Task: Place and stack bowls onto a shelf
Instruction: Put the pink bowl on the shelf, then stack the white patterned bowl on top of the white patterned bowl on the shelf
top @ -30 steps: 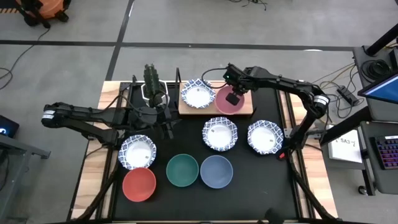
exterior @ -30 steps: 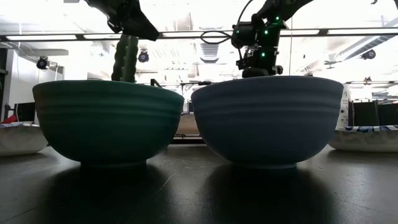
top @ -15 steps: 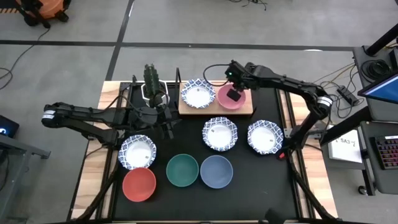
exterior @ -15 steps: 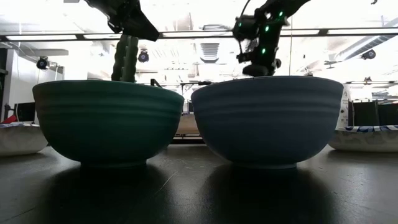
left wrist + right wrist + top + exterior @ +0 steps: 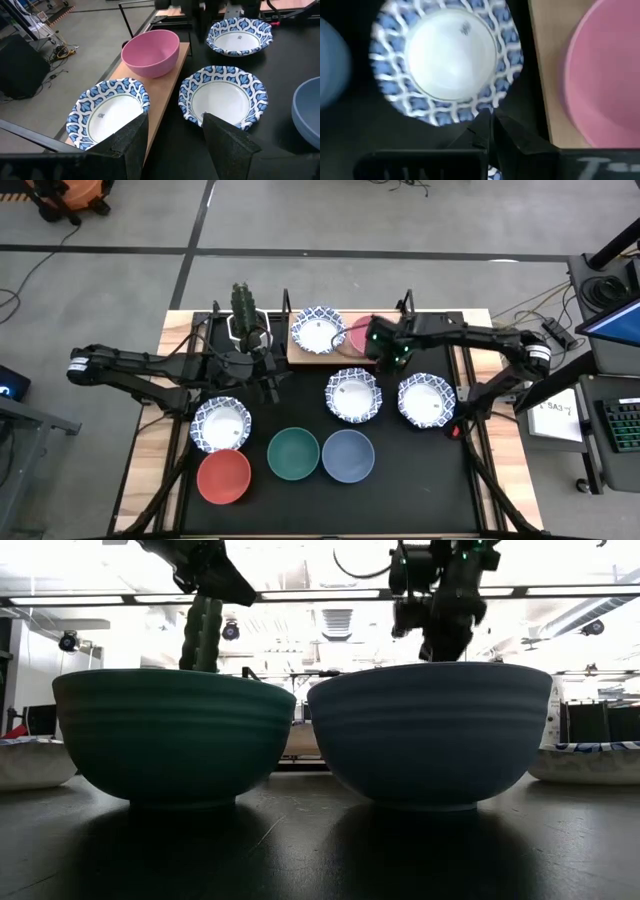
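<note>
Beside the pink bowl (image 5: pixel 358 336) on the shelf (image 5: pixel 300 356), right gripper (image 5: pixel 385 358) hangs empty, fingers together. Next: spread them and grab the nearest patterned bowl (image 5: pixel 353 395) by its rim.

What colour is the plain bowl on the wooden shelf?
Pink bowl, clearest in the left wrist view.

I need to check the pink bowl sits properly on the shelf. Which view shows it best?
The left wrist view: the pink bowl stands upright on the shelf, fully visible. In the high view the right gripper covers part of it; the right wrist view crops it; the low view hides it.
</note>
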Available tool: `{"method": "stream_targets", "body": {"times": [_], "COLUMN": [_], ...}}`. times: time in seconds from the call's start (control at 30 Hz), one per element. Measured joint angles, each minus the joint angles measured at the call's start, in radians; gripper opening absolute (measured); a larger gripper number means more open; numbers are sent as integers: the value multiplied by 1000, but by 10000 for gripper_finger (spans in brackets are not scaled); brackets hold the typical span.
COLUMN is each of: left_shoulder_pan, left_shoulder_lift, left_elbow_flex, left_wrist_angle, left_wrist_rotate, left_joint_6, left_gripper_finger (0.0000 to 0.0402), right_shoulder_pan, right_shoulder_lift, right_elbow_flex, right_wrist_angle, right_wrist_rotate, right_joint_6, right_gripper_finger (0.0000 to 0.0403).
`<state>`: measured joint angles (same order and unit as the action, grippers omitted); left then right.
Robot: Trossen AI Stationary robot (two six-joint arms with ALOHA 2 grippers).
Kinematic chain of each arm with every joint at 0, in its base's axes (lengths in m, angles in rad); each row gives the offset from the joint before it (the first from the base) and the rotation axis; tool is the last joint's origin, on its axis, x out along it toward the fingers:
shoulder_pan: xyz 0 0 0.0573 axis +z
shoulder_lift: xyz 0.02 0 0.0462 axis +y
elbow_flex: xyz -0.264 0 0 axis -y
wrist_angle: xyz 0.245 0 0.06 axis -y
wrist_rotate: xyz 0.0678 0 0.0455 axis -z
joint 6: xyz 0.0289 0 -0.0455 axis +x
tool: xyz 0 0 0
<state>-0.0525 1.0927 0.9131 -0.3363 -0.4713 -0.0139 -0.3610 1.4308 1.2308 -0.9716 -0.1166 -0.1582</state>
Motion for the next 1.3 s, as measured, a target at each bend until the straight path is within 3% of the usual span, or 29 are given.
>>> {"method": "stream_targets", "body": {"times": [0.17, 0.37, 0.53, 0.7, 0.83, 1.03, 1.3], "left_shoulder_pan": [0, 0, 0, 0, 0, -8, -57], "left_shoulder_lift": [0, 0, 0, 0, 0, 18, 141], "left_elbow_flex": [0, 0, 0, 1, 1, 1, 26], "left_wrist_angle": [0, 0, -2, -60, -146, -161, -158], "left_wrist_rotate": [2, 6, 41, 49, 135, 333, 361], "left_joint_6": [-3, -28, -53, -133, -234, -327, -384], "left_gripper_finger": [173, 173, 173, 173, 173, 173, 173], "right_shoulder_pan": [7, -20, -18, 26, 110, 254, 381], "right_shoulder_lift": [21, 20, 10, -25, -94, -257, -447], "right_elbow_flex": [-72, -83, -62, -75, -119, -235, -445], "right_wrist_angle": [98, 194, 133, 103, 125, 288, 695], "right_wrist_rotate": [269, 402, 395, 298, 299, 300, 300], "right_joint_6": [16, 1, 20, 102, 155, 215, 174], "right_gripper_finger": [9, 9, 9, 9, 9, 9, 9]}}
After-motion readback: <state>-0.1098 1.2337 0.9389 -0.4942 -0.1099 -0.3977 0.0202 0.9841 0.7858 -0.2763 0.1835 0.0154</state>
